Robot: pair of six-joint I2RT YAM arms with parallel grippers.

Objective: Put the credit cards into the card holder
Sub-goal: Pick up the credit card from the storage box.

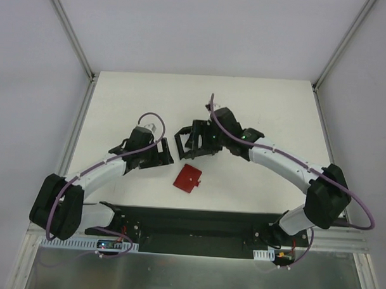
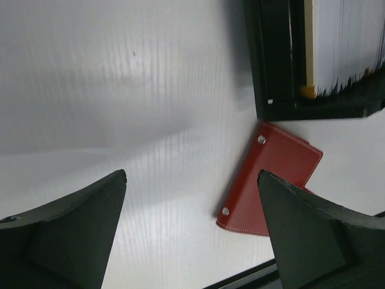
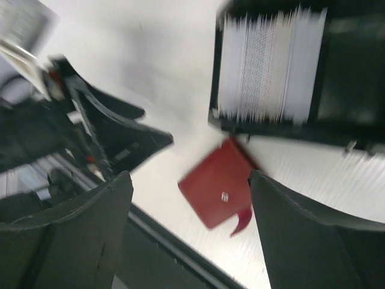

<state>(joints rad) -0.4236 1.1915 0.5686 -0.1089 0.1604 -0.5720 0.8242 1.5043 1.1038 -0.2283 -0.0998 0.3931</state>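
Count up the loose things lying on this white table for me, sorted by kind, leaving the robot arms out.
Red wallet: 1
Black box: 1
Stack of white cards inside the box: 1 (the cards are packed too tightly to count singly)
Total: 3

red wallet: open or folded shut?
Folded shut: the red card holder lies flat on the table, only red outside showing, no pale lining. Its tab is not fastened.
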